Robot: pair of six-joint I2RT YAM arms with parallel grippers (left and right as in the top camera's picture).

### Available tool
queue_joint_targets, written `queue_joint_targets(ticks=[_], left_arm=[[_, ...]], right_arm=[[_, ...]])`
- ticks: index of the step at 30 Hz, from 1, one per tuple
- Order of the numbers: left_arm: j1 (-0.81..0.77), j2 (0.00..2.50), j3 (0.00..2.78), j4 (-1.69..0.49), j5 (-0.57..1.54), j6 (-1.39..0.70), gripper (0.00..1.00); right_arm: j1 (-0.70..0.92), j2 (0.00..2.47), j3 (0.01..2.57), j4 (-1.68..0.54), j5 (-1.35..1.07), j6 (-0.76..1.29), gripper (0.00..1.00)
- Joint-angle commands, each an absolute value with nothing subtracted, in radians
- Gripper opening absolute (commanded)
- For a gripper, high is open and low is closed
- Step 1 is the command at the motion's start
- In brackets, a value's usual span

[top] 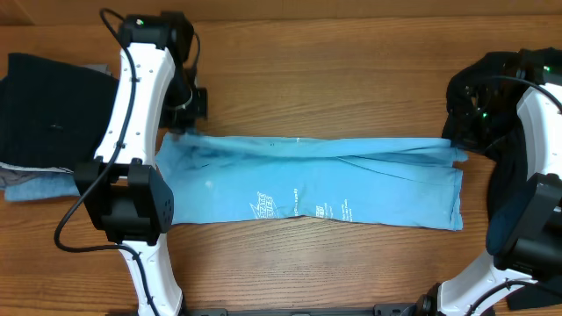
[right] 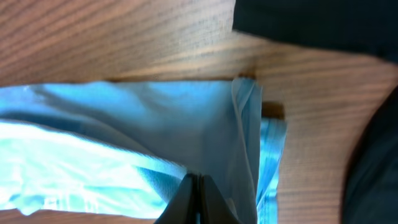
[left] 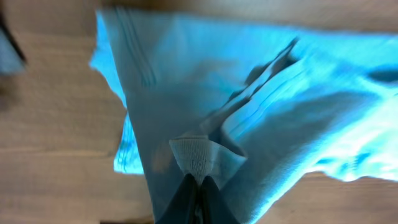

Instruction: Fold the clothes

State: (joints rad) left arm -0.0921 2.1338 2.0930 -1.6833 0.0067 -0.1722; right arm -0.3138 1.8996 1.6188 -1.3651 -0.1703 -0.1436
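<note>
Overhead, the shirt [top: 307, 189] looks thin and floppy, so the left gripper [left: 198, 180] and right gripper [right: 194, 180] pinching its far corners seems right.

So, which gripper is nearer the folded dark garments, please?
Left: the left gripper grips the T-shirt end by the folded dark garments; the right gripper, the far end.

Left arm [top: 132, 96]: white tapered shells running between boxy black joint housings. Black cable [top: 75, 215] looping off the lower housing.
Right arm [top: 537, 110]: wearing the same white and black, a green light [top: 479, 114] showing.
Left gripper [left: 198, 183] and right gripper [right: 196, 180]: both showing dark, wedge-shaped fingers.
</note>
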Motion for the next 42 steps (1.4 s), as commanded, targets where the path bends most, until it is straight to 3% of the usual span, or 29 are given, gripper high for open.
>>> queue_joint_targets(ticks=[1,16,30,42], left_arm=[[-0.099,2.128,1.978,-1.689,-0.071,-0.201,0.04],[-0.124,2.128,1.657,-1.61,-0.086,-0.24,0.04],[-0.093,2.128,1.531,-1.616,-0.308,-0.418,0.04],[-0.066,2.128,1.507,-1.596,-0.299,-0.427,0.04]], right_arm=[[-0.318,1.866,1.641,-1.406,-0.165,-0.099,0.04],[-0.317,1.866,1.622,-1.588,-0.094,0.032,0.04],[-0.318,1.866,1.412,-1.451,0.051,0.143,0.04],[-0.317,1.866,1.353,-1.35,0.059,0.143,0.04]])
